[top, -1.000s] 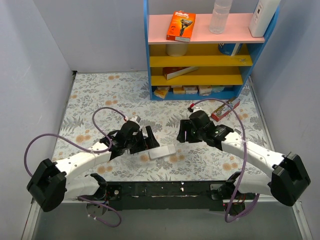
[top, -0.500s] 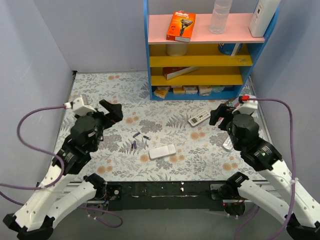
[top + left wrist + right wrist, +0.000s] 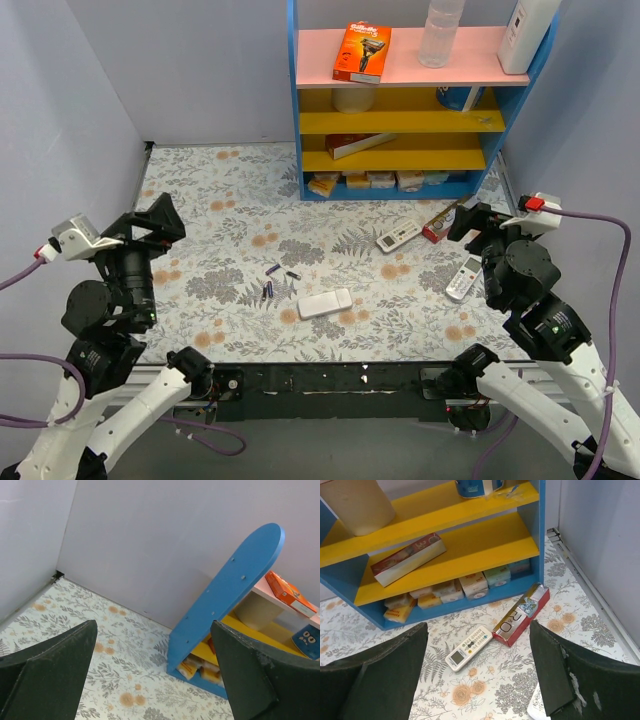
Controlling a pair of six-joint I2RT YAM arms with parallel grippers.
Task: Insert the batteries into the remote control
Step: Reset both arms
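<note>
No battery is loaded yet, I judge. The remote [image 3: 325,302] lies white side up, with the batteries [image 3: 272,284] just left of it. Left gripper [image 3: 150,226] and right gripper [image 3: 478,224] hang wide open and empty, well apart from it. Next move: descend to the remote and open its cover.

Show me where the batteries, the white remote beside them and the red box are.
batteries [image 3: 267,291]: top view, middle of the cluster's left pair.
remote control [image 3: 325,303]: top view, centre of its white top.
red box [image 3: 520,614]: right wrist view, middle of its side.
</note>
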